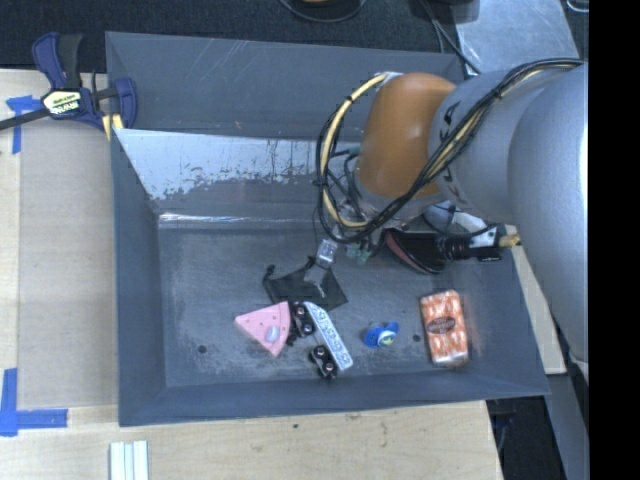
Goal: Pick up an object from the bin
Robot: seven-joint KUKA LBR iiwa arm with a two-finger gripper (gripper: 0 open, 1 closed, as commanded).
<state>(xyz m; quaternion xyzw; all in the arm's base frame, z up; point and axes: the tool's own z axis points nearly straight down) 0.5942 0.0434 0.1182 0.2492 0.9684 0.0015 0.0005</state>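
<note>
Gripper of the KUKA arm hangs low over the middle of the grey bin, its tip at the far edge of a flat black angular piece lying on the floor. Whether the pincer is released or clenched cannot be told from this angle, and nothing can be seen held in it.

By the look of things the pick is not yet made. Every object lies on the bin floor, so the grasp and the lift out are both left to do. The black piece is the thing nearest the tip.

Close company may complicate the job. A pink wedge sits just near and left of the black piece and touches it or almost does. A pale grey strip with black wheels slants away from its near right corner. A grasp on the black piece could nudge either one.

Farther right and well apart lie a small blue object and an orange packet. A red-and-black item rests partly under the wrist. The arm's orange cover and looped cables hide much of the far right floor.
</note>
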